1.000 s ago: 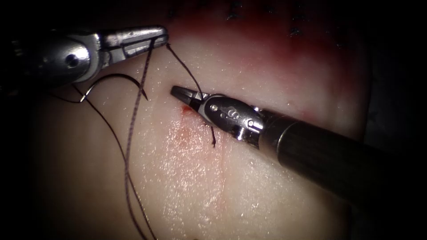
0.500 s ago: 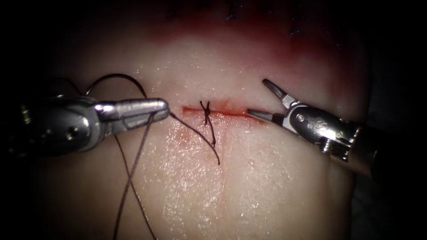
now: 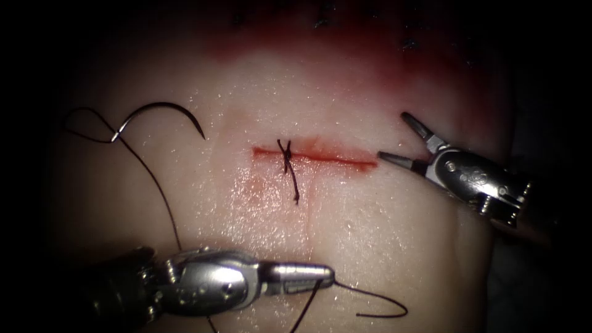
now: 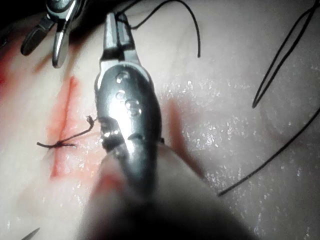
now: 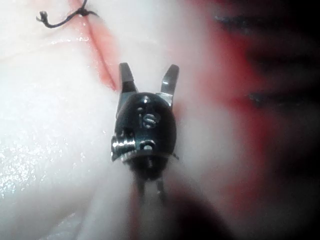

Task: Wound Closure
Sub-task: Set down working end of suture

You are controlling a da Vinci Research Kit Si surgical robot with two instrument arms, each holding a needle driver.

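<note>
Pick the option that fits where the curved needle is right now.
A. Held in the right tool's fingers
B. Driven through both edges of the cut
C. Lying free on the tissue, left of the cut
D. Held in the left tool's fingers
C. The needle lies loose on the tissue, left of the cut; the left tool grips only thread, and the right tool is open and holds nothing.

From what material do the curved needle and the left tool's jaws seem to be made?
The needle, lying free on the tissue: likely dark steel wire, thin with a faint sheen. The left tool, shut on thread: apparently polished metal, with bright reflections.
</note>
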